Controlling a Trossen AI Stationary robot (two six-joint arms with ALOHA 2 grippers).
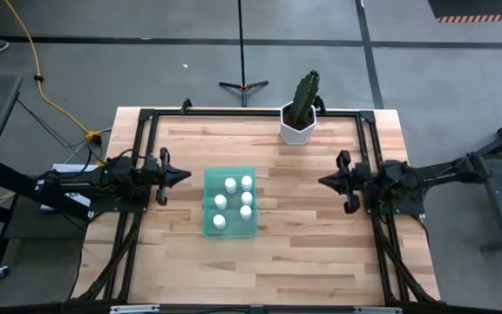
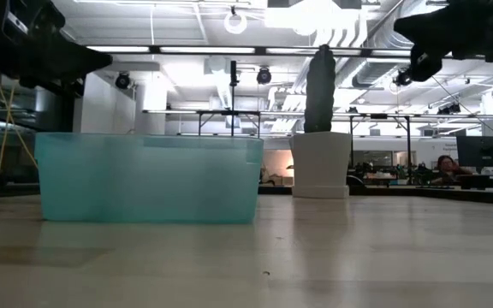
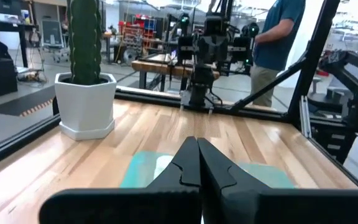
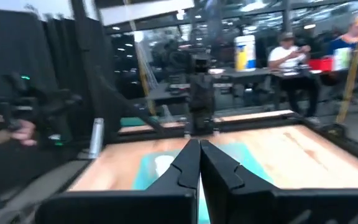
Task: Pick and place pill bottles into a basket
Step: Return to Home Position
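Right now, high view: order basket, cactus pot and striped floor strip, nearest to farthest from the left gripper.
From the left gripper, at the left of the table:
1. basket, just beside it.
2. cactus pot, at the table's far edge.
3. striped floor strip, off the table, far right.

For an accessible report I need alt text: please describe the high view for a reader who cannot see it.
A translucent green basket holding about six white pill bottles sits in the middle of a wooden table. The left pincer and right pincer, both shut, flank it without touching; a potted cactus stands at the table's edge.
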